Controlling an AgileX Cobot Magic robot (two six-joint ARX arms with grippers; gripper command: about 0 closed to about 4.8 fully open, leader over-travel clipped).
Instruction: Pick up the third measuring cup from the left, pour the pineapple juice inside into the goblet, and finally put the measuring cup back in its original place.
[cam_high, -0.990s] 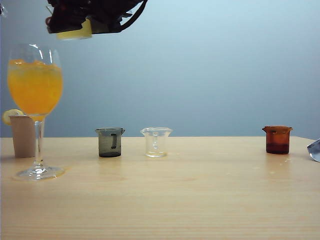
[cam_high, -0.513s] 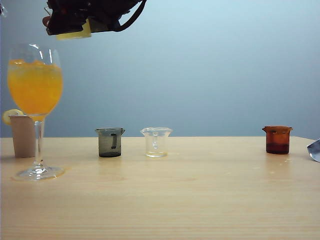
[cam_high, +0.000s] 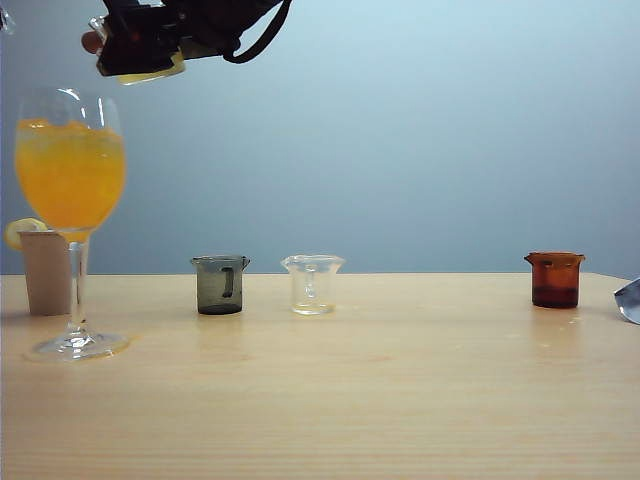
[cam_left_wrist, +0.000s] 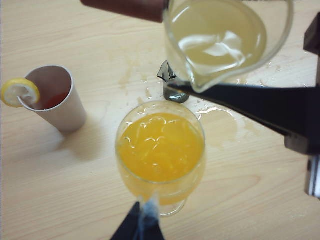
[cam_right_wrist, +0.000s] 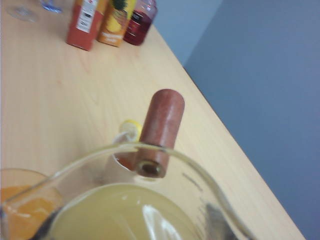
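My right gripper (cam_high: 140, 50) hangs high at the upper left, shut on the third measuring cup (cam_high: 150, 70), which is tipped with its spout down. In the left wrist view the cup (cam_left_wrist: 280, 30) holds pale pineapple juice (cam_left_wrist: 215, 35), and its spout sits just over the rim of the goblet (cam_left_wrist: 200, 131). No stream shows. The goblet (cam_high: 70, 170) stands on the table, nearly full of orange drink. The reddish-brown handle (cam_right_wrist: 160, 125) of the measuring cup sits at the cup's rim. My left gripper (cam_left_wrist: 140, 227) hovers above the goblet, its dark fingers meeting in a point.
A beige cup with a lemon slice (cam_high: 45, 270) stands behind the goblet. A grey cup (cam_high: 220, 285), a clear flared cup (cam_high: 312, 284) and an amber cup (cam_high: 555, 280) line the table's back, with a bare patch (cam_high: 430, 295) between the last two. Juice cartons (cam_right_wrist: 85, 20) stand far off.
The right gripper has rolled and shifted slightly left, tipping the measuring cup further toward the goblet. Goblet and other cups have not moved.
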